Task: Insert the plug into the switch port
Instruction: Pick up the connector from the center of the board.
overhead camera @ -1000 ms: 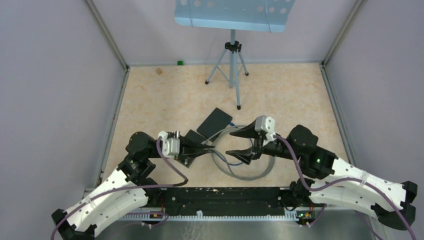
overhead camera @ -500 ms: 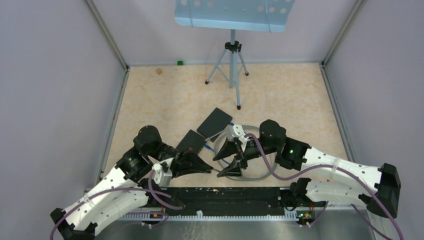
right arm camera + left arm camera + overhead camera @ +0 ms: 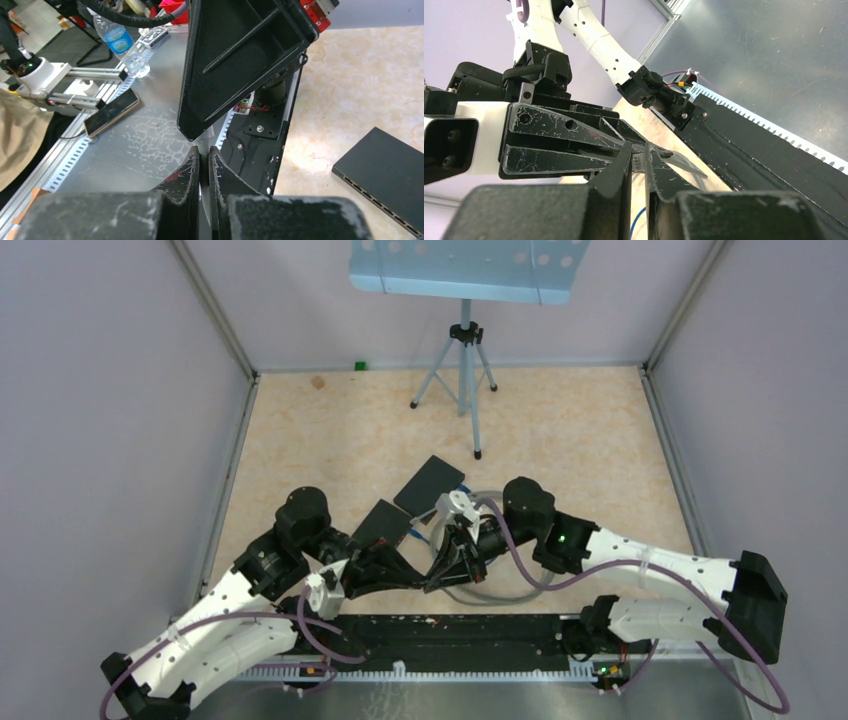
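Top view: your left fingers (image 3: 422, 582) and right fingers (image 3: 441, 576) meet tip to tip high over the near part of the counter (image 3: 560, 440), at the near-left edge of the grey cable (image 3: 505, 595) loop. The plug is too small to pick out here. The black switch (image 3: 380, 523) lies flat just beyond the left fingers, with a second black box (image 3: 430, 486) just beside it, farther back. A tripod (image 3: 463, 370) stands well apart at the far side. Left wrist view: left fingers (image 3: 621, 172) are pressed nearly together on a small translucent plug (image 3: 639, 161), with its cable (image 3: 684, 164) trailing off right. The right fingers (image 3: 574, 145) come in from the left, tips right at the plug. Right wrist view: right fingers (image 3: 189, 172) are closed to a thin slit, and you can't tell what, if anything, they pinch. The left fingers (image 3: 235, 65) hang just above them. The switch (image 3: 385, 165) sits on the counter to the right, a row of ports along its edge, apart from both sets of fingers.
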Available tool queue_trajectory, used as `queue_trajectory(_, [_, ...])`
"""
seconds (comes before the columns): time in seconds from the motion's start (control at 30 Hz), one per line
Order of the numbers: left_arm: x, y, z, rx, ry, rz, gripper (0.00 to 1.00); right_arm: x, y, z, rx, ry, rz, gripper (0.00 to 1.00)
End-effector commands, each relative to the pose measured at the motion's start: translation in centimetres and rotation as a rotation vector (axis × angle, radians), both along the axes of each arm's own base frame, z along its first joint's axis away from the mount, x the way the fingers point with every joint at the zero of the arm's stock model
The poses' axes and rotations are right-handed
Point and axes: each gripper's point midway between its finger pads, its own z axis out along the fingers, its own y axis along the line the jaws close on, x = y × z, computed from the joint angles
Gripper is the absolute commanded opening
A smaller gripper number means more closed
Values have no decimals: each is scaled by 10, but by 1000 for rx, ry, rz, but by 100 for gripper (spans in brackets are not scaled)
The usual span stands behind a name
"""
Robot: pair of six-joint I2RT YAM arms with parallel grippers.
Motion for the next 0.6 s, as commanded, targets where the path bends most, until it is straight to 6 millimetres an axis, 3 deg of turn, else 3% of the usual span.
queue_trajectory(0.0, [-4, 1, 19, -57, -60, -26, 22, 17, 6, 28, 88, -86, -84, 0])
queue_trajectory(0.03, [-4, 1, 18, -50, -49, -19, 39, 25, 6, 29, 95, -105, -143, 0])
queue_trajectory(0.07, [-4, 1, 18, -47, -42, -15, 72, 31, 3, 30, 109, -130, -187, 0])
queue_trajectory(0.1, [-4, 2, 18, -43, -35, -13, 95, 36, 0, 31, 125, -156, -227, 0])
queue_trajectory(0.3, [4, 1, 28, -44, 87, 92, 99, 65, -29, 46, 212, -347, -460, 0])
queue_trajectory(0.33, [11, -1, 34, -59, 158, 152, 99, 72, -33, 47, 208, -373, -507, 0])
queue_trajectory(0.47, [74, -1, 55, -178, 577, 530, 99, 97, -49, 52, 188, -454, -660, 0])
queue_trajectory(0.57, [77, 0, 55, -161, 637, 561, 99, 110, -58, 61, 198, -498, -751, 0])
